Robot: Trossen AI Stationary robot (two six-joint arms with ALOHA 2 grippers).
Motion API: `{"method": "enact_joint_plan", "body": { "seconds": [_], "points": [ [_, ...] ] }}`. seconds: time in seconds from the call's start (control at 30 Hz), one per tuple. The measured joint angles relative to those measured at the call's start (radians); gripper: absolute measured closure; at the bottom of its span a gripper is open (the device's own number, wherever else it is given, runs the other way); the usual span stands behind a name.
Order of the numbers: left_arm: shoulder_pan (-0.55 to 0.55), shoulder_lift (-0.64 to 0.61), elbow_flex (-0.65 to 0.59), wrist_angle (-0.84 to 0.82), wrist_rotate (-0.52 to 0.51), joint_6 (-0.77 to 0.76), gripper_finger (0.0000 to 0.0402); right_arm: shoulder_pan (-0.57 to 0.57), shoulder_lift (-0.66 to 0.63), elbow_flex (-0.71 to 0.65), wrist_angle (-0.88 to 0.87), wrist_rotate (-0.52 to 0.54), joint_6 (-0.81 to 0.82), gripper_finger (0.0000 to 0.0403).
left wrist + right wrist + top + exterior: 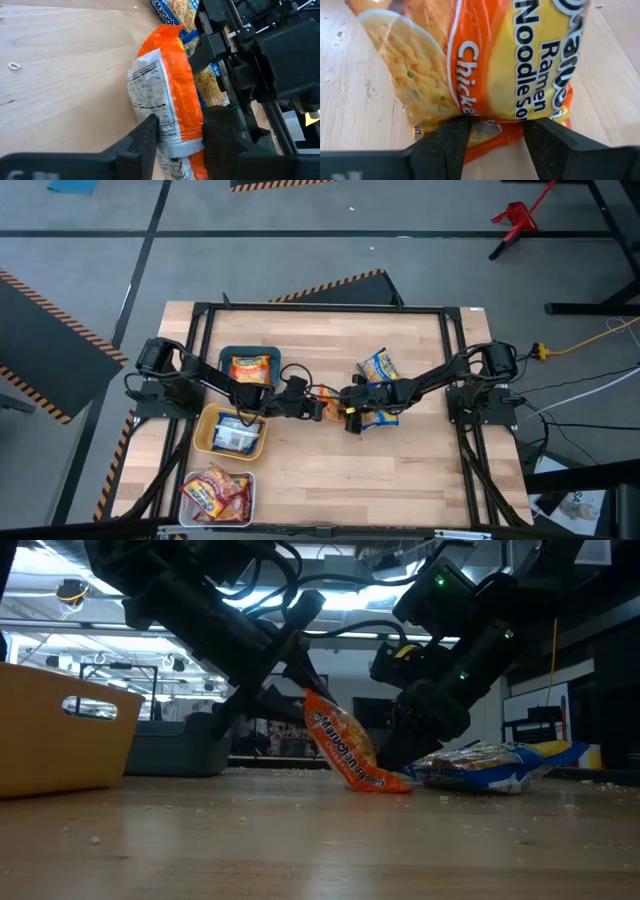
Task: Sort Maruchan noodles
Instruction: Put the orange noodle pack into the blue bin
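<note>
An orange Maruchan noodle packet (331, 402) stands tilted at the table's middle between my two grippers. My left gripper (317, 406) comes from the left and is closing on its upper end. My right gripper (348, 408) comes from the right and is shut on its lower end. One blue packet (378, 366) lies flat just beyond the grippers and another (380, 419) lies just nearer than them. The teal tray (226, 356) holds an orange packet, the yellow tray (205, 430) a blue one, and the white tray (250, 480) red-pink ones. My left gripper has the orange packet's upper end (172, 142) between its two fingers, the printed back face showing in the gap. The fingers slant down from the table's left. The packet leans away from them, upper end raised (318, 705). My right gripper holds the packet's lower end (492, 127), bunched between its two fingers with the front face toward the camera. The fingers slant down from the table's right. The packet stands tilted, its lower corner (392, 783) on the table.
The three trays stand in a row down the table's left side. A black frame (320, 308) runs round the table. Bare wood lies toward the near edge (350, 480) and the far edge.
</note>
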State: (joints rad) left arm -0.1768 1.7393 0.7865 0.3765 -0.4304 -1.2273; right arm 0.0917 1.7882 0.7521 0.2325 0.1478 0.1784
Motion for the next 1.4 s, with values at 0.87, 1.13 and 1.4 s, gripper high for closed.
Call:
{"method": "enact_joint_plan", "body": {
  "seconds": [0.87,1.13,1.4],
  "points": [
    [0.000,-0.001,0.001,0.089,0.083,-0.019,0.0328,0.000,-0.563,0.005,-0.396,0.156,0.148,0.0221],
    [0.001,-0.026,0.001,0.177,0.085,0.007,0.0344,0.000,-0.724,0.003,-0.507,0.259,0.123,0.0221],
    [0.010,-0.205,0.000,0.101,0.089,0.099,0.0347,0.000,-0.755,0.003,-0.571,0.255,0.129,0.0221]
  ]
}}
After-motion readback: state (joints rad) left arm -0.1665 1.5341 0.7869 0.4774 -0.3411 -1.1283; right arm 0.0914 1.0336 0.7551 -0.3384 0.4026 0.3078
